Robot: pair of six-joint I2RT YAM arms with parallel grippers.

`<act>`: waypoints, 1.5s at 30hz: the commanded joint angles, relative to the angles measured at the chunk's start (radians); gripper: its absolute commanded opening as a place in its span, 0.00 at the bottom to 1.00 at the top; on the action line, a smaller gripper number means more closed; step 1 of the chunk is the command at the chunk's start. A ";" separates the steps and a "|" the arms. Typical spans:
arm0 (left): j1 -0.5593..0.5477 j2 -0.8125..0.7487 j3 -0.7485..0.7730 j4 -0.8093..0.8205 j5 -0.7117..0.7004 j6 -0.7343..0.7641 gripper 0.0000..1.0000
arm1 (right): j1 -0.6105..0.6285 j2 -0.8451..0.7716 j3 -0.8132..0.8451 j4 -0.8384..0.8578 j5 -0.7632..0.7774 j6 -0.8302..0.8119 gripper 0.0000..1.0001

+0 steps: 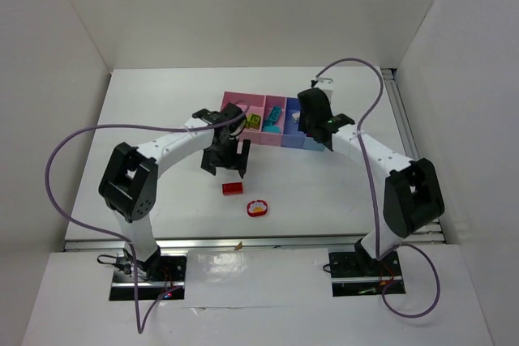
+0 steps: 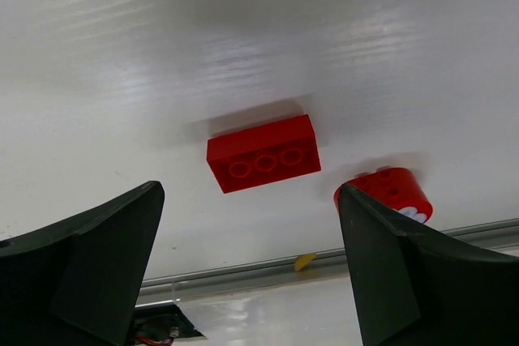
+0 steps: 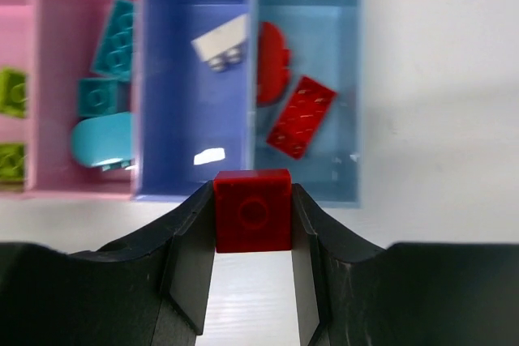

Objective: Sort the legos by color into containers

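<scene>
Top external view, starting nearest the arm bases: a round red-rimmed piece [image 1: 257, 207] lies on the white bench [image 1: 162, 103], with a loose red brick [image 1: 233, 189] just beside it. The left gripper [image 1: 225, 168] hangs over that brick, jaws spread wide and gripping nothing. Farther back, the right gripper [image 3: 252, 200] has its jaws clenched on a small red brick [image 3: 252, 220] at the near wall of the bins [image 1: 239, 99]. Beyond it, lime bricks [image 3: 11, 87] and teal bricks [image 3: 113, 38] lie in the pink bins, a white brick [image 3: 220, 42] in the blue bin [image 3: 178, 103], and two red pieces [image 3: 302, 115] in the light-blue bin [image 3: 324, 6].
</scene>
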 commanded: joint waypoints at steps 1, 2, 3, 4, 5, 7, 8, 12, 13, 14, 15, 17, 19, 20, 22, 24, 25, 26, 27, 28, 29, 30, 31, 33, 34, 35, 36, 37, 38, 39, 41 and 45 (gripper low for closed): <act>-0.023 0.027 0.046 -0.039 -0.036 0.082 1.00 | -0.062 0.026 0.042 -0.044 -0.019 0.016 0.37; -0.023 0.027 0.046 -0.039 -0.027 0.094 1.00 | -0.073 0.035 0.051 -0.044 -0.030 0.016 0.37; -0.023 0.038 0.046 -0.028 -0.027 0.122 1.00 | -0.082 0.044 0.060 -0.044 -0.030 0.016 0.37; -0.023 0.038 0.046 -0.028 -0.016 0.131 1.00 | -0.094 0.064 0.079 -0.057 -0.030 0.016 0.39; -0.023 0.038 0.046 -0.028 -0.016 0.142 1.00 | -0.103 0.074 0.079 -0.066 -0.030 0.016 0.39; -0.023 0.048 0.036 -0.028 -0.016 0.160 1.00 | -0.136 0.092 0.093 -0.066 -0.030 0.025 0.39; -0.023 0.048 0.036 -0.028 -0.016 0.160 1.00 | -0.145 0.104 0.093 -0.054 -0.045 0.026 0.39; -0.023 0.059 0.010 0.004 0.029 0.180 1.00 | -0.173 0.126 0.093 0.008 -0.094 -0.007 0.39; -0.023 0.070 0.010 0.004 0.042 0.180 1.00 | -0.186 0.135 0.106 0.018 -0.107 -0.007 0.40; -0.023 0.070 0.001 0.004 0.054 0.192 1.00 | -0.186 0.156 0.117 0.018 -0.107 -0.007 0.42; -0.023 0.081 0.001 0.013 0.065 0.192 1.00 | -0.186 0.169 0.128 0.018 -0.107 -0.016 0.43; -0.023 0.081 0.001 0.014 0.065 0.202 1.00 | -0.186 0.192 0.160 0.018 -0.107 -0.016 0.61; -0.023 0.070 -0.011 0.029 0.065 0.224 1.00 | -0.186 0.212 0.185 -0.007 -0.107 -0.007 0.79; -0.023 0.061 -0.020 0.041 0.077 0.235 1.00 | -0.186 0.225 0.207 -0.008 -0.107 -0.007 0.87; -0.023 0.049 -0.030 0.050 0.095 0.258 1.00 | -0.186 0.226 0.217 -0.021 -0.117 0.004 0.89; -0.023 0.048 -0.030 0.050 0.096 0.258 1.00 | -0.186 0.207 0.217 -0.012 -0.117 0.004 0.90; -0.023 0.059 -0.030 0.020 0.096 0.237 1.00 | -0.186 0.198 0.217 -0.012 -0.128 0.004 0.90; -0.023 0.071 -0.019 0.006 0.096 0.225 1.00 | -0.186 0.189 0.206 -0.012 -0.128 0.004 0.90; -0.023 0.071 -0.019 0.006 0.096 0.206 1.00 | -0.186 0.180 0.206 -0.012 -0.128 0.004 0.92; -0.023 0.071 -0.019 -0.008 0.096 0.182 1.00 | -0.186 0.164 0.206 -0.012 -0.128 0.004 0.92; -0.023 0.061 -0.033 -0.008 0.096 0.125 1.00 | -0.186 0.155 0.197 -0.012 -0.128 0.004 0.92; -0.023 0.047 -0.033 0.001 0.096 0.091 1.00 | -0.186 0.137 0.188 -0.012 -0.128 0.004 0.92; -0.023 0.047 -0.043 0.010 0.111 0.065 1.00 | -0.186 0.127 0.188 -0.012 -0.128 0.004 0.92; -0.034 0.047 -0.043 0.010 0.068 -0.045 1.00 | -0.186 0.106 0.177 -0.012 -0.139 0.004 0.92; -0.034 0.038 -0.043 0.010 0.056 -0.080 1.00 | -0.186 0.106 0.165 -0.012 -0.139 0.004 0.92; -0.045 0.038 -0.043 0.010 0.047 -0.143 0.98 | -0.186 0.106 0.165 -0.012 -0.139 0.004 0.92; -0.045 0.047 -0.043 0.010 0.007 -0.203 0.97 | -0.186 0.097 0.154 -0.012 -0.139 0.004 0.92; -0.056 0.047 -0.043 0.010 0.007 -0.203 0.95 | -0.186 0.097 0.154 -0.012 -0.139 0.004 0.92; -0.056 0.056 -0.033 0.000 -0.004 -0.228 0.95 | -0.186 0.097 0.154 -0.012 -0.139 0.004 0.92; -0.056 0.056 -0.033 0.000 -0.016 -0.255 0.95 | -0.186 0.097 0.154 -0.012 -0.139 0.004 0.92; -0.056 0.079 -0.033 0.000 -0.035 -0.265 0.95 | -0.186 0.088 0.142 -0.012 -0.139 0.004 0.92; -0.056 0.124 -0.010 -0.022 -0.053 -0.283 0.92 | -0.186 0.068 0.122 -0.003 -0.139 0.004 0.92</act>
